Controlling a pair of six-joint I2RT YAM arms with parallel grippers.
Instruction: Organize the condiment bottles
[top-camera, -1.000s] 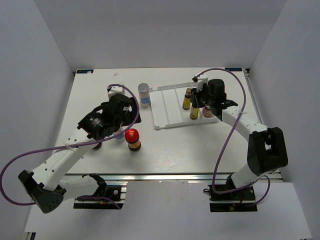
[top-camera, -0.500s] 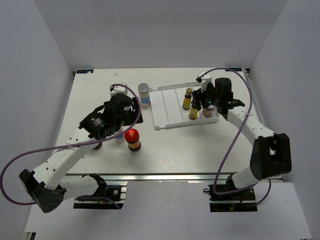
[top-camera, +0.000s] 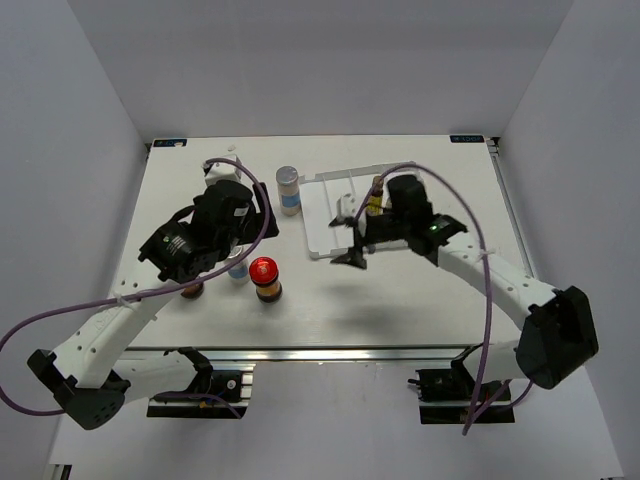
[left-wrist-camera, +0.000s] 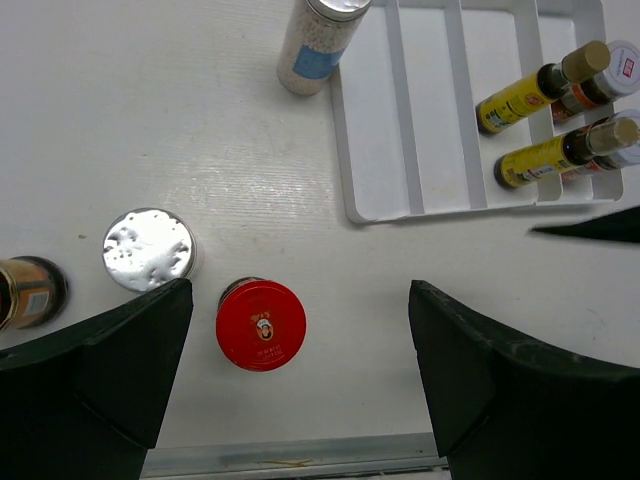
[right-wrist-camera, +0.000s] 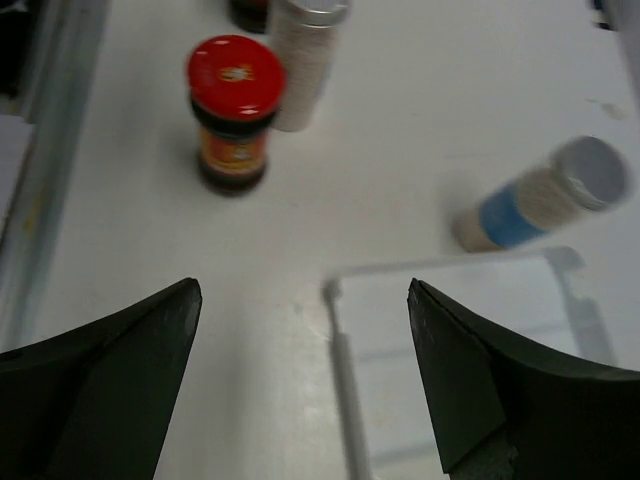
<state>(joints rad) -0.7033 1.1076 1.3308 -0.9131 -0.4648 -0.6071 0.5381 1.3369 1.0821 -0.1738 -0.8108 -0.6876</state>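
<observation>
My left gripper hangs open and empty high above the table. Below it stand a red-lidded jar, a silver-capped shaker and a brownish jar. A second blue-labelled shaker stands just left of the white tray. Two yellow bottles and two white-lidded jars occupy the tray's right compartments. My right gripper is open and empty over the tray's near left corner, facing the red-lidded jar.
The left arm covers part of the shaker and the brownish jar in the top view. The table's near metal edge runs just below the red-lidded jar. White walls enclose the table.
My right gripper opened, left the bottles in the tray's right end and swung left to the tray's near left corner. My left arm rose slightly, still open.
</observation>
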